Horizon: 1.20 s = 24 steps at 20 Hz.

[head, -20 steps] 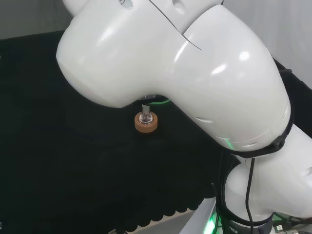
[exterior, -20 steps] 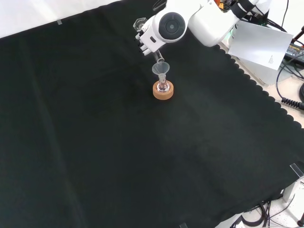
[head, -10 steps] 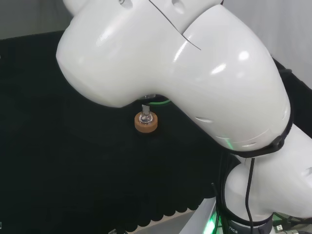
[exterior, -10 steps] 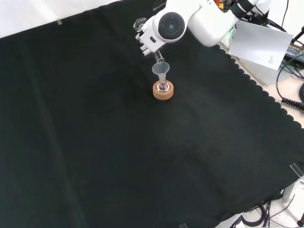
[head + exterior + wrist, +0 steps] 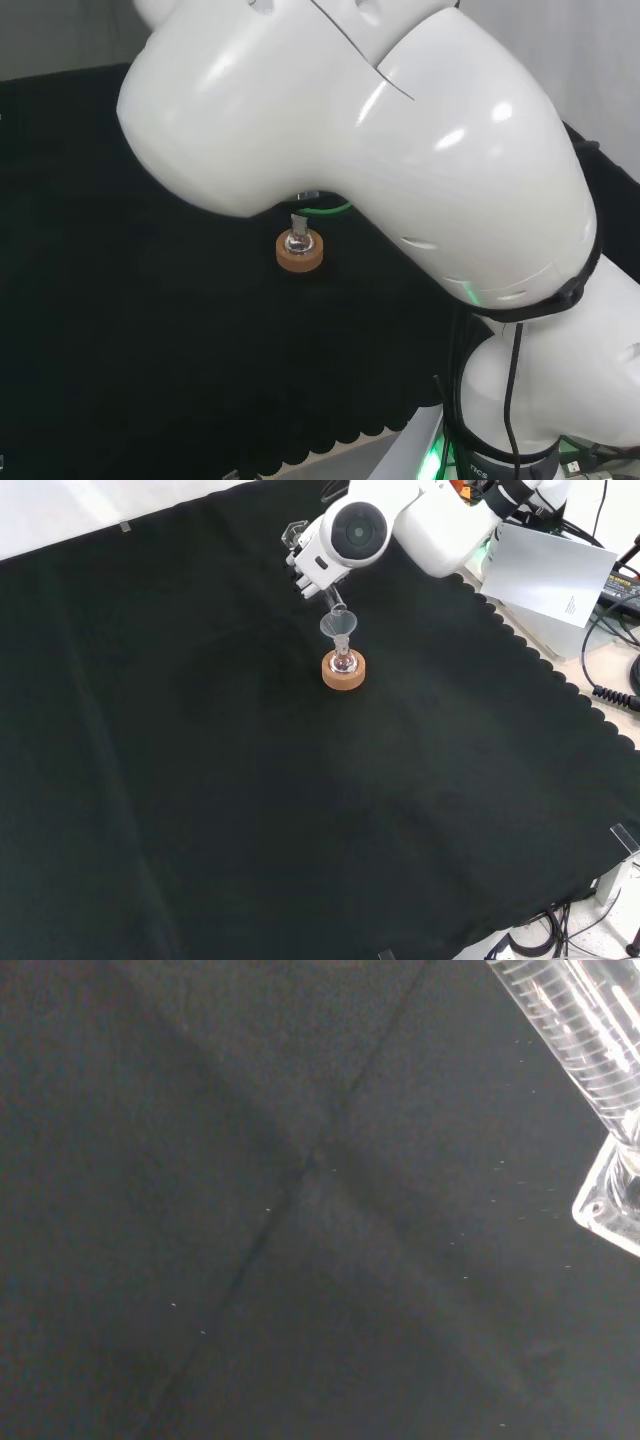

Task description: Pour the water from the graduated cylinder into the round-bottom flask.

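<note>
**Cylinder tipped over funnel: spill and tip-over risks**

Front view, upper centre: the hand [image 5: 305, 568] sits just left of the arm's grey-capped link, its fingers [image 5: 300, 580] curled round the graduated cylinder [image 5: 330, 596], which slants down and to the right. The cylinder's mouth is at the rim of a clear funnel [image 5: 339, 628] standing in the neck of the round-bottom flask [image 5: 343, 663]. The flask sits in a cork ring [image 5: 343, 672] on the black tabletop [image 5: 250, 810].

Head view: flask and cork ring lie just below the big white link, centre frame. Wrist view: the cylinder's ribbed barrel and base foot show at the upper right.

Water level in either vessel: too clear to tell.

Likely risks:
- Mouth drifting off the funnel rim would send water onto the cloth.
- Cylinder lip pressing the funnel could tilt it, or rock the flask off its ring.
- Too steep a tilt could overfill the narrow funnel.
</note>
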### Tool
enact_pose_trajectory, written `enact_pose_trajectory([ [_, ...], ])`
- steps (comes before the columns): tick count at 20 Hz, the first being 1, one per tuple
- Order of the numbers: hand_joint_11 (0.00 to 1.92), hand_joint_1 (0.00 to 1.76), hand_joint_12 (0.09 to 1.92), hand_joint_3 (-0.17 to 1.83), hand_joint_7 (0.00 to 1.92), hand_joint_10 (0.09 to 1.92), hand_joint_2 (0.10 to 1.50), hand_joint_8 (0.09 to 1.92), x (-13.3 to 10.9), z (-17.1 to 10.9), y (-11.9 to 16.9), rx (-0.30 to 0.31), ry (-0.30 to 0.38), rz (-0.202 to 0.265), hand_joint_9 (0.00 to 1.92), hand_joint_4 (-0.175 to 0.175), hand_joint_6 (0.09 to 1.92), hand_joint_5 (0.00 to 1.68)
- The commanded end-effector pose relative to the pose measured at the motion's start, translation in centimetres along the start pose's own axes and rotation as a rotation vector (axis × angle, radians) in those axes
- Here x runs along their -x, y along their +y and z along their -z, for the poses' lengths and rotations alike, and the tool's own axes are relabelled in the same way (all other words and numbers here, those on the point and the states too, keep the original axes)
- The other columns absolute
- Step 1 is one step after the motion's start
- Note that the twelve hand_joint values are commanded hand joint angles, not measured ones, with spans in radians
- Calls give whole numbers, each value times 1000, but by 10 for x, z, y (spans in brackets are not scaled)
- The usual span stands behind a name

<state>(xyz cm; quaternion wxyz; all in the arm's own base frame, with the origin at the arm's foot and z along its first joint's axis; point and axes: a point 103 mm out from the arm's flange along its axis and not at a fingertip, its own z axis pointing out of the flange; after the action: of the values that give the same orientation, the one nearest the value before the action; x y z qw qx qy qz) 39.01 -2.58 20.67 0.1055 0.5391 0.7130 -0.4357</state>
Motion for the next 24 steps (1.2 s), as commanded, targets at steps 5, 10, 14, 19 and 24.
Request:
enact_pose_trajectory([
  [5, 1165, 1130, 772, -2, 1022, 142, 1177, 560, 5, -9, 2, 87, 201, 15, 1309, -175, 1171, 876],
  [10, 1166, 1130, 772, -2, 1023, 141, 1177, 560, 4, -7, 3, 144, 246, 26, 1309, -175, 1172, 876],
  [14, 1167, 1130, 772, -2, 1023, 140, 1177, 559, 7, -7, 5, 196, 305, 34, 1310, -175, 1172, 876],
  [19, 1166, 1130, 772, -2, 1023, 140, 1177, 559, 18, -10, 11, 258, 441, 43, 1310, -175, 1172, 876],
  [24, 1166, 1130, 772, -2, 1024, 139, 1177, 559, 26, -10, 21, 316, 529, 63, 1310, -175, 1172, 876],
])
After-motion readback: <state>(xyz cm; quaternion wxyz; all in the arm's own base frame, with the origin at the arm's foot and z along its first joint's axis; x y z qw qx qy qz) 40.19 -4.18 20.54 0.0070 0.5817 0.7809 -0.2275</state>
